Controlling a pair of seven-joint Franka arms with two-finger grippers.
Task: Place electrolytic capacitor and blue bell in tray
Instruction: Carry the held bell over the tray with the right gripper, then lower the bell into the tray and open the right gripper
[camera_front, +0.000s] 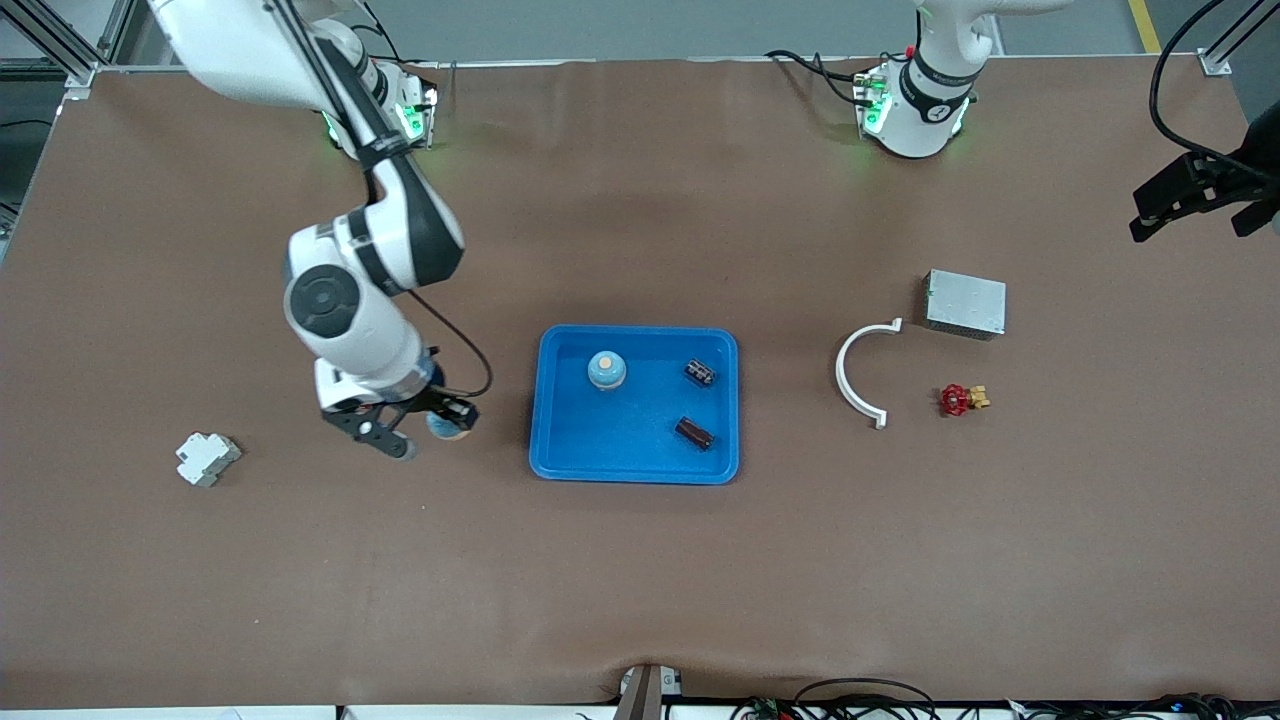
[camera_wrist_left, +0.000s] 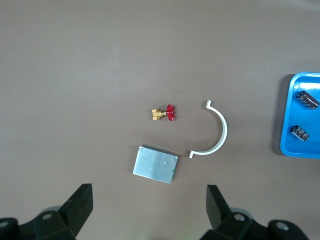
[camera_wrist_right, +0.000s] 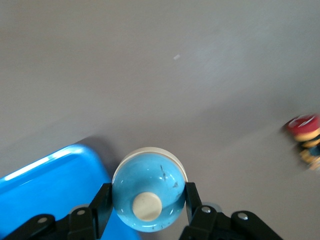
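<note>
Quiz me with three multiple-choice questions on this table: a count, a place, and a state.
1. How many dark cylinders lie in the tray? A one; B two; C four.
2. Where is the metal box? A on the white block; B beside the white half-ring; C under the red valve.
3. The right arm's jaws are: A open, empty; B shut on a blue bell; C shut on the valve.
Answers: 1 B, two cylinders show on the blue floor. 2 B, box and half-ring sit side by side. 3 B, the jaws clamp the bell beside the tray.
</note>
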